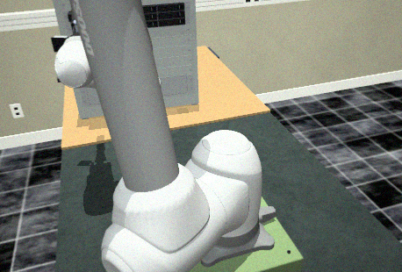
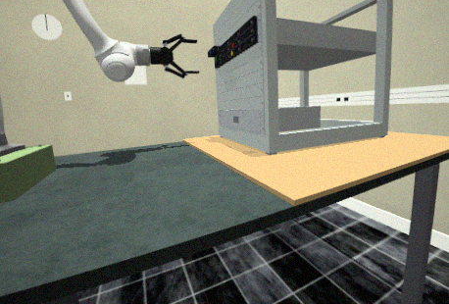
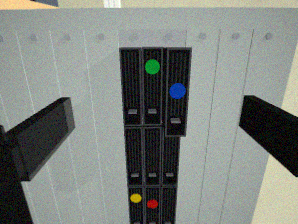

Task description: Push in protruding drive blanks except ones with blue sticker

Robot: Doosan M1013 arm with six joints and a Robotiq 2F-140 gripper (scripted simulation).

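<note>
The rack [image 2: 269, 65] stands upright on the tan board [image 2: 333, 163] at the far end of the worktop [image 2: 123, 197], its grey front turned toward the arm [image 1: 118, 80]. In the wrist view the dark drive blanks sit in a three-by-three block on that front: the blank with the blue sticker [image 3: 177, 91] is at about 1 o'clock from the block's middle and looks nearer the camera than its neighbours, with its lower edge hanging below theirs. The green-stickered blank [image 3: 152, 66] is just beside it at 12 o'clock, and the yellow [image 3: 135, 198] and red [image 3: 152, 203] ones lie at about 7 and 6 o'clock, by the bottom of the picture. From the side, one blank [image 2: 213, 52] juts from the end of the dark strip nearest the arm. The claw [image 2: 191, 57] hovers level with that strip, near it but apart, spread wide with nothing between its fingers. The arm's foot rests on a green base [image 1: 287, 253] at the worktop's near end.
</note>
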